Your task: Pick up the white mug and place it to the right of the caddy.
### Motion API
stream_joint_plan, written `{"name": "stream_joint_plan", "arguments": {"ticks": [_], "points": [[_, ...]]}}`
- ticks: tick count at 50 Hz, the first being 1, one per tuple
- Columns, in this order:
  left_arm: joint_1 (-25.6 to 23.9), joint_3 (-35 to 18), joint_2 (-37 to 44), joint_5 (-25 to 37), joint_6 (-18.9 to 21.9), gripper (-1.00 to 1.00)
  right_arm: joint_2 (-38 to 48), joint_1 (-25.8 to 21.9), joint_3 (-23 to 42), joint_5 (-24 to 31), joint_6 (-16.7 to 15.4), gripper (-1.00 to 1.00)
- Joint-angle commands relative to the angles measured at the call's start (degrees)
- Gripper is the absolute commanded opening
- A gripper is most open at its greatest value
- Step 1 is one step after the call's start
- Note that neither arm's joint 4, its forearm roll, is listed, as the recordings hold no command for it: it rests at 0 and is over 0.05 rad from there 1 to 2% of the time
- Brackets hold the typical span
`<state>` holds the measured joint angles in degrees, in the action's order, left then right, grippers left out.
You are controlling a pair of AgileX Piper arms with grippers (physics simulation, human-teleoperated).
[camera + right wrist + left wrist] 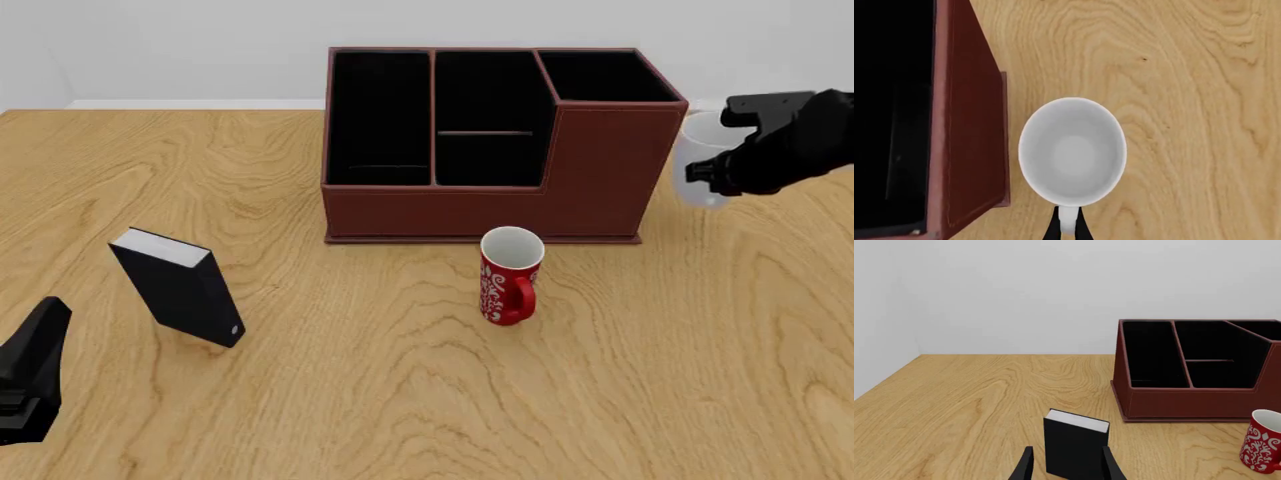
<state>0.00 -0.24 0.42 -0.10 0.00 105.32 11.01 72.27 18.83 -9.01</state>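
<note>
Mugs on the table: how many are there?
2. The red mug stands in front of the caddy; the white mug sits just right of the caddy, its handle between the right tool fingers.

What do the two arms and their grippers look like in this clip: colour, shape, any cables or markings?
Both are plain matte black. The left gripper has two slim, flat, tapering fingers; the front view shows a dark angular wedge. The right gripper shows thin black fingertips, and its arm looks blocky and faceted. No cables, labels or markings visible.

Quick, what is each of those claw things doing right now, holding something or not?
Left gripper: open, jaws either side of the black box, not clamped.
Right gripper: shut on the white mug by its handle, beside the caddy.
</note>
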Motion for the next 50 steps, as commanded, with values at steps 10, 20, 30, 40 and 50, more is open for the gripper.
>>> {"name": "stream_joint_plan", "arguments": {"ticks": [10,20,30,40,50], "points": [[0.0,0.0,0.0,0.0,0.0,1.0,2.04,-0.68,-1.13,-2.27,1.28,-1.0],[0.0,0.0,0.0,0.0,0.0,1.0,3.17,-0.47,-1.41,-3.04,1.24,-1.0],[0.0,0.0,0.0,0.0,0.0,1.0,3.76,-0.45,-2.07,-3.89,1.38,-1.0],[0.0,0.0,0.0,0.0,0.0,1.0,4.81,-0.38,-2.81,-5.07,1.55,-1.0],[0.0,0.0,0.0,0.0,0.0,1.0,5.62,-0.27,-3.16,-5.72,1.65,-1.0]]}}
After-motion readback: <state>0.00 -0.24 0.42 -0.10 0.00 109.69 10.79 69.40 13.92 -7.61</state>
